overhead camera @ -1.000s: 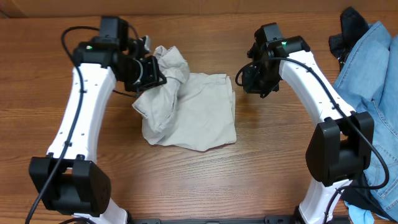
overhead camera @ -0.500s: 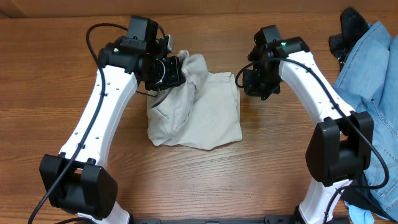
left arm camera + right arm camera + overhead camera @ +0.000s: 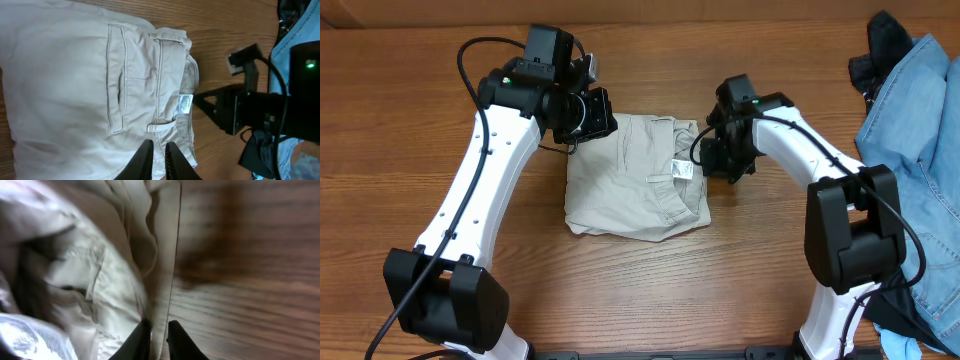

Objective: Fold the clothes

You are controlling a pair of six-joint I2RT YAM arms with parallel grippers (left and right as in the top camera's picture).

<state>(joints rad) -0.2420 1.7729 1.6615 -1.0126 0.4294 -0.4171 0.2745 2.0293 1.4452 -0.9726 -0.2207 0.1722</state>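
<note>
The trousers point(image 3: 635, 180) are laid in the middle of the wooden table point(image 3: 380, 150), between the two arms, folded into a rough rectangle with some wrinkles. The waistband point(image 3: 175, 75) is turned toward the right side. A small white label point(image 3: 682, 170) is seen on it, with a belt loop point(image 3: 159, 127) just beside it. A welt back pocket point(image 3: 120, 85) is shown face up, a little to the left of the waistband. The left gripper point(image 3: 159, 151) is held high above the trousers. Its fingers point(image 3: 146, 157) are brought almost together, with only a thin slit between them. No cloth is caught in that slit. The right gripper point(image 3: 159, 330) is set at the right edge of the trousers, close to the label. Its fingers point(image 3: 140, 340) are drawn in on a folded edge of the pale cloth, which is seen running down between the two tips, with bare wood to the right of it. A light blue denim garment point(image 3: 920, 150) is heaped at the right edge of the table, well apart from the trousers. A black garment point(image 3: 885, 45) is seen at its far end, touching the denim.
</note>
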